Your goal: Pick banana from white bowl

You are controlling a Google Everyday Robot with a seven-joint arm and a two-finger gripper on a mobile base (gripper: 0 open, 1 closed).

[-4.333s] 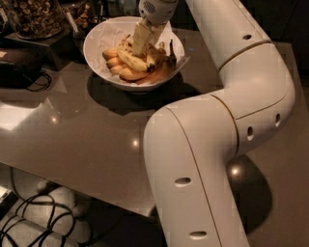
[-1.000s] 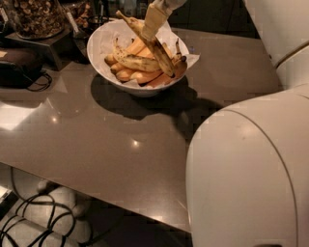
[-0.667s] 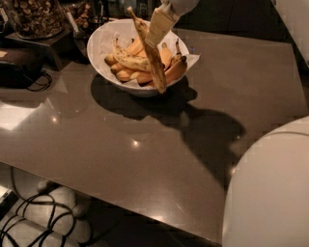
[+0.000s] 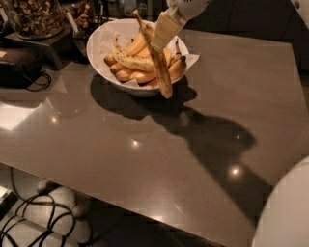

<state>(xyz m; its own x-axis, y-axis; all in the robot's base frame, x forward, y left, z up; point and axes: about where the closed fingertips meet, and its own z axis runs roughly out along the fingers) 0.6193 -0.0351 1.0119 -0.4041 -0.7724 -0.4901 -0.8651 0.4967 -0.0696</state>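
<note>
1. Camera view, the setting: a glossy grey-brown table point(image 4: 159, 159) carries the white bowl point(image 4: 98, 54) near its far edge. Plump yellow bananas point(image 4: 133, 62) lie in the bowl on crumpled paper. A jar of nuts point(image 4: 36, 17) stands at far left, and cables point(image 4: 29, 222) lie on the floor.
2. The arm point(image 4: 190, 6) reaches down from the top edge, above the bowl.
3. The gripper point(image 4: 162, 33) is clamped on the banana point(image 4: 162, 75), which hangs steeply tilted, its lower tip over the bowl's near rim.
</note>
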